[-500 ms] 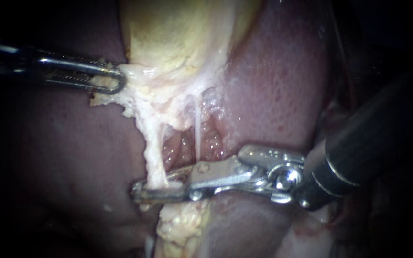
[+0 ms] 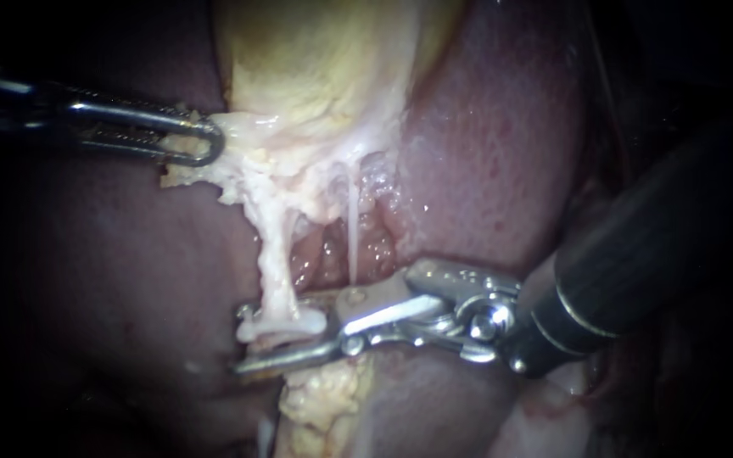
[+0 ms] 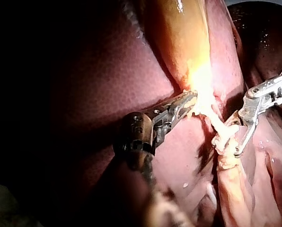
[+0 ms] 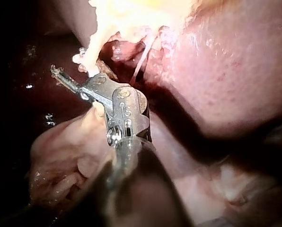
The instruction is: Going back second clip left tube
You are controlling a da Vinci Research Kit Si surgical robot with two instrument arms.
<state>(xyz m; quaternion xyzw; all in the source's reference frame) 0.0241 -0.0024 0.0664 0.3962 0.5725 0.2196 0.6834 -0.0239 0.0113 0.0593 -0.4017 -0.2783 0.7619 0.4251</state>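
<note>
Left instrument (image 2: 207, 140): pincer clamped on pale tissue flap (image 2: 243, 129) at yellowish gallbladder (image 2: 316, 68) base. Right instrument (image 2: 252, 346): pincer apart, straddling whitish stringy left tube (image 2: 275, 271). White clip (image 2: 290, 325) seated across tube, between pincer halves.

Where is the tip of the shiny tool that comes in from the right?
In the endoscope view, the right instrument reaches low and left of centre, its jaws open around the foot of the left tube, below the gallbladder.
</note>
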